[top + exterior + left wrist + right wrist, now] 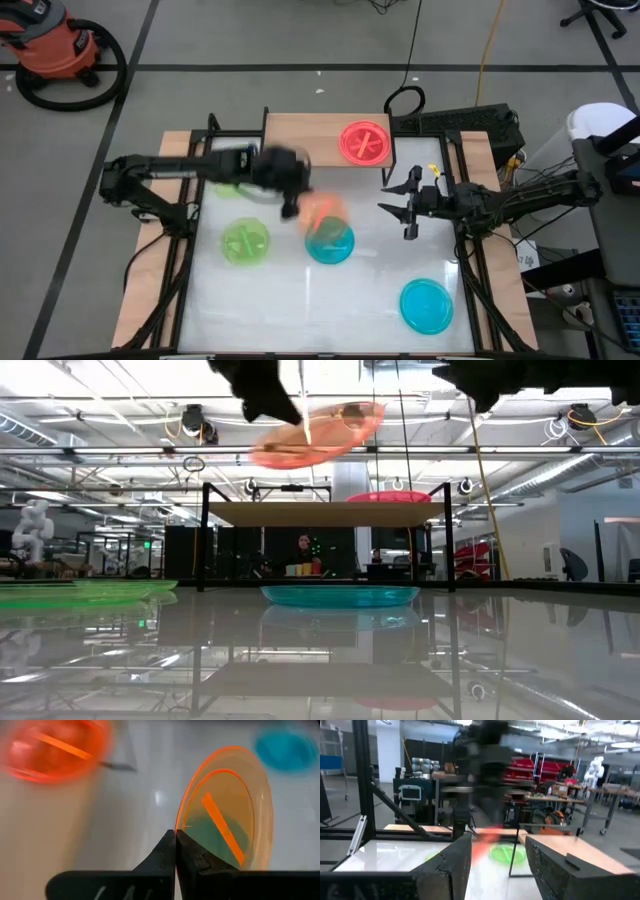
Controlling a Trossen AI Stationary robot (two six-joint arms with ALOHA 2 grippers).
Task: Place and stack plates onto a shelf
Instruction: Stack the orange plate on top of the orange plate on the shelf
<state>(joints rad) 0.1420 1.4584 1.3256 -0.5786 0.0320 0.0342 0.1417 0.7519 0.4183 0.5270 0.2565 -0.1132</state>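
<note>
My left gripper (292,198) is shut on an orange plate (322,210), which hangs above the table in front of the shelf (320,135). In the low view the orange plate (318,435) is higher than the shelf top (325,513). A pink plate (365,142) lies flat on the shelf. On the table lie two blue plates (330,244) (427,305) and two green plates (245,243) (228,186), the second partly under my left arm. My right gripper (408,207) stands open above the table's right side, holding nothing. My left gripper pinches the orange plate's rim (179,827) between its two fingers (165,852). The fingers come from the table's left, slanting downward. The plate is lifted clear of table and shelf and is tilted, extending beyond the fingertips (318,435).
The shelf stands on thin black legs (205,540) at the table's far middle, with bare wood to the left of the pink plate. Wooden table edges (150,290) run along left and right. Cables and a black box (470,125) lie at the far right.
</note>
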